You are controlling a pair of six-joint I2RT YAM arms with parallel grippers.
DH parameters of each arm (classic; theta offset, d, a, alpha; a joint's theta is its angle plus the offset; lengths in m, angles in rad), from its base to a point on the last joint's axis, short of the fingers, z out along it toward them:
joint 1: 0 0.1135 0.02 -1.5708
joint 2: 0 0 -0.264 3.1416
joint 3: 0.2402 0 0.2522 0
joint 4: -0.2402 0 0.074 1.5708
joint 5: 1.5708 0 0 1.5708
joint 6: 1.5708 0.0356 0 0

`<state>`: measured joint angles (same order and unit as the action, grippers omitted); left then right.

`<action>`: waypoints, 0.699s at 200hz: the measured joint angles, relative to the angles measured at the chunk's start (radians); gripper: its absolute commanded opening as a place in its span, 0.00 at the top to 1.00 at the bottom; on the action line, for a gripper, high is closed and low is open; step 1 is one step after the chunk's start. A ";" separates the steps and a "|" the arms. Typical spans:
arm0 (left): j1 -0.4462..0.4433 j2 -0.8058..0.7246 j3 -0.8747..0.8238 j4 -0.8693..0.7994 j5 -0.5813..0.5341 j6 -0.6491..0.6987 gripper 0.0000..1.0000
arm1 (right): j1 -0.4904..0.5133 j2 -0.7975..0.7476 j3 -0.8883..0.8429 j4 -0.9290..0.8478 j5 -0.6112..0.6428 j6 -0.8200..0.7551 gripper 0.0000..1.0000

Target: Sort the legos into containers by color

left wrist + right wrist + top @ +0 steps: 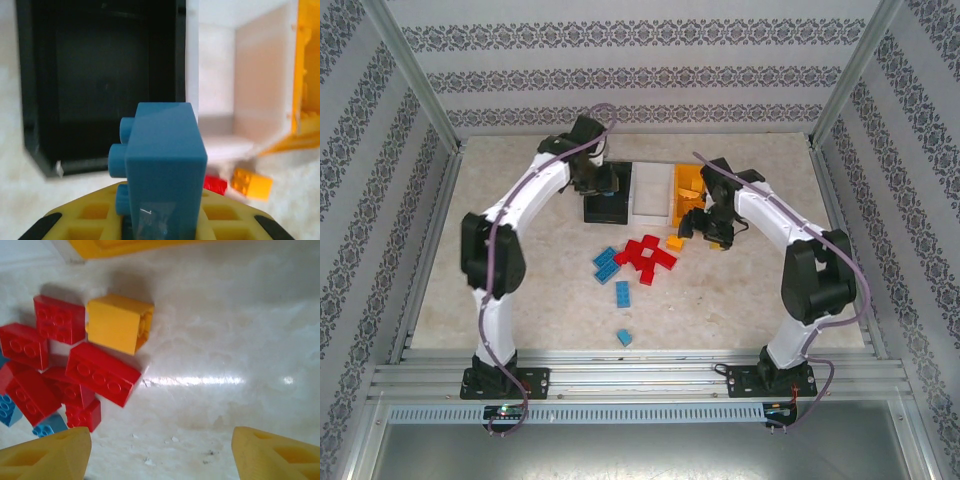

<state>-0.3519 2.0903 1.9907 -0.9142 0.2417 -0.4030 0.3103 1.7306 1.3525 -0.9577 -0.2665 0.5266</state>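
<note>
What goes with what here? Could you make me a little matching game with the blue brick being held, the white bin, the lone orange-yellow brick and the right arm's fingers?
Things:
1. blue brick
2. white bin
3. loose orange-yellow brick
4. right fingers

Places or states:
A. open above the bare table
B. between the black bin and the orange-yellow bin
C. clamped in the left fingers
D. lying beside the red bricks

Pairs: 1-C, 2-B, 3-D, 4-A.
</note>
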 measured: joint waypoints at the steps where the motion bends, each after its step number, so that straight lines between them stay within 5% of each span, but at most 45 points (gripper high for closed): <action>1: 0.000 0.012 0.016 -0.006 -0.003 0.002 0.84 | 0.000 -0.002 -0.002 0.000 0.000 0.000 0.25; 43: 0.001 0.298 0.375 -0.180 -0.084 0.076 0.83 | 0.000 -0.089 -0.097 0.008 -0.013 0.018 0.25; 73: 0.001 0.350 0.417 -0.241 -0.116 0.090 0.79 | 0.021 -0.124 -0.129 0.007 -0.045 0.001 0.25; 140: 0.002 0.364 0.436 -0.263 -0.119 0.101 0.50 | 0.105 -0.032 -0.077 -0.014 -0.035 -0.032 0.25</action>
<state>-0.3504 2.4538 2.4271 -1.1770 0.1223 -0.3016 0.4149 1.6981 1.2758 -0.9718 -0.3012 0.4946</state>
